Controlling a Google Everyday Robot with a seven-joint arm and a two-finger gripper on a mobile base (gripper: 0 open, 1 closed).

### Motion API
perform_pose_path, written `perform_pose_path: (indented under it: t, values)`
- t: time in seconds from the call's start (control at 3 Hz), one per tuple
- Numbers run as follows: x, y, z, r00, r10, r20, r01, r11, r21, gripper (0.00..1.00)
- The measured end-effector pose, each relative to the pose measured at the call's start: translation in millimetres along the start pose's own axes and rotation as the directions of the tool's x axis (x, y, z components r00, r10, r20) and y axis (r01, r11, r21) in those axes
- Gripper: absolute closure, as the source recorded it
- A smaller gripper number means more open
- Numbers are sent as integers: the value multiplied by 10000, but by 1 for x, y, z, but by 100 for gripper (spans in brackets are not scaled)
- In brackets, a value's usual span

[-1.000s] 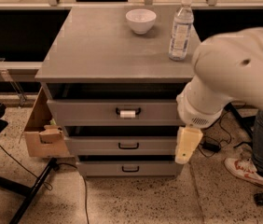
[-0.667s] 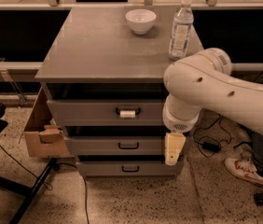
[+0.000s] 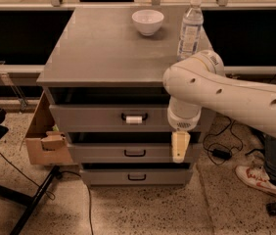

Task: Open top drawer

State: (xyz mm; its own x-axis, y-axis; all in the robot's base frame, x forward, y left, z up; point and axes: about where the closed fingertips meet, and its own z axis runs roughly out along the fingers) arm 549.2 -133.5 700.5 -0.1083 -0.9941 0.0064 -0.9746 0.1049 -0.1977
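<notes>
The top drawer [image 3: 89,117] sits closed under the cabinet top [image 3: 103,53], its black handle [image 3: 134,117] lying horizontal. The gripper [image 3: 179,148] hangs below and right of that handle, pointing down; open or closed, I cannot tell. Reaching the handle means going up-left

The gripper [image 3: 179,148] hangs pointing down at the top drawer [image 3: 89,119], right of and below its black handle [image 3: 134,117]. Above the drawer, a white bowl [image 3: 148,21] and a water bottle [image 3: 190,27] stand on the cabinet top [image 3: 99,53]. A cardboard box [image 3: 45,131] sits to the drawer's left.
</notes>
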Motion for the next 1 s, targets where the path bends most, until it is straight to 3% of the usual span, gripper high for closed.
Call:
perform_pose_path:
  t: [0.33, 1.0]
  values:
    - [8, -25, -5, 9996, -28, -292, 36, 9995, 299, 0]
    - [-5, -54, 0, 9996, -141, -256, 152, 9990, 417, 0]
